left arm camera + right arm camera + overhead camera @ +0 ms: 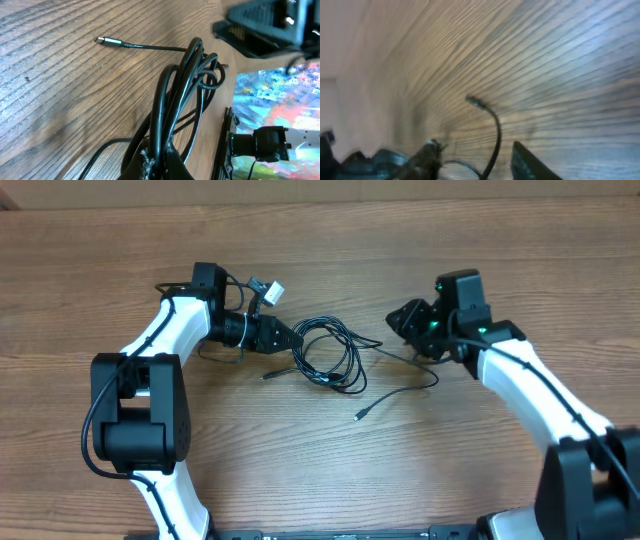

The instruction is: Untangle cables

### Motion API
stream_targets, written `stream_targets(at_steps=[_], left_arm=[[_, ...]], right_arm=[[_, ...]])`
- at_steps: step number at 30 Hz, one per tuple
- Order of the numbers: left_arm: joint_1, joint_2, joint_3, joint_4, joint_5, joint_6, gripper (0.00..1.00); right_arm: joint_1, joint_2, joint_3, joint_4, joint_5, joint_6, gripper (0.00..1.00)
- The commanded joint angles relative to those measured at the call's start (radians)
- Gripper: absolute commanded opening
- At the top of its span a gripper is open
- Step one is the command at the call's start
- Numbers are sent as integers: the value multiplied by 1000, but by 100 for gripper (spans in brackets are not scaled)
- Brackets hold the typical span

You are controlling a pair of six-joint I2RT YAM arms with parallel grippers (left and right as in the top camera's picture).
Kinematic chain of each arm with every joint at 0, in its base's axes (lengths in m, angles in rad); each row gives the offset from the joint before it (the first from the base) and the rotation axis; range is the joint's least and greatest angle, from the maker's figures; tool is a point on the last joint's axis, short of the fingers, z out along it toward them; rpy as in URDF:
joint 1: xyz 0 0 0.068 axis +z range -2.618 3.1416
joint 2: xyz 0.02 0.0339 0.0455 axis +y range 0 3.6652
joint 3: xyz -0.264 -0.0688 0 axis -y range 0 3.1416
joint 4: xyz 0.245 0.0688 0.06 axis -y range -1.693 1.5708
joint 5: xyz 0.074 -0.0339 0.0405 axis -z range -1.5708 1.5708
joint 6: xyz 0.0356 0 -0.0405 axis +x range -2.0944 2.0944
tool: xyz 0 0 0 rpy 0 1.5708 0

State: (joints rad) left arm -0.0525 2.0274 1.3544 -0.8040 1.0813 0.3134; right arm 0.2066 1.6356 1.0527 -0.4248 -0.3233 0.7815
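The cables lie as a loose black coil at mid-table, with one plug end at its lower left and another plug end trailing toward the front. My left gripper is shut on the coil's left side. In the left wrist view its jaws pinch several strands of the cables, and a silvery plug lies on the wood beyond. My right gripper sits just right of the coil. In the blurred right wrist view its fingers stand apart, and a thin cable strand rises between them, not pinched.
The wooden table stretches in all directions. Thicker arm wiring with a white connector sits behind the left wrist. The left wrist view shows the right arm at top right and a small camera mount past the table's edge.
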Motion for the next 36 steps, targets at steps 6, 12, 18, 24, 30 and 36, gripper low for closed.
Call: stream_targets(at_steps=[6, 12, 18, 24, 30, 36], left_arm=[[-2, 6, 16, 0, 38, -7, 4], [-2, 6, 16, 0, 38, -7, 4], [-2, 6, 16, 0, 37, -7, 4], [-2, 6, 16, 0, 38, -7, 4], [-2, 6, 16, -1, 38, -7, 4], [-2, 6, 16, -7, 38, -44, 4]], right_arm=[[-34, 237, 1, 94, -325, 19, 50], [-33, 318, 1, 189, -483, 39, 50], [-32, 319, 1, 188, -510, 56, 31], [-32, 319, 0, 185, -516, 56, 11], [-32, 319, 1, 202, -487, 21, 4], [-32, 224, 2, 218, -467, 23, 4]])
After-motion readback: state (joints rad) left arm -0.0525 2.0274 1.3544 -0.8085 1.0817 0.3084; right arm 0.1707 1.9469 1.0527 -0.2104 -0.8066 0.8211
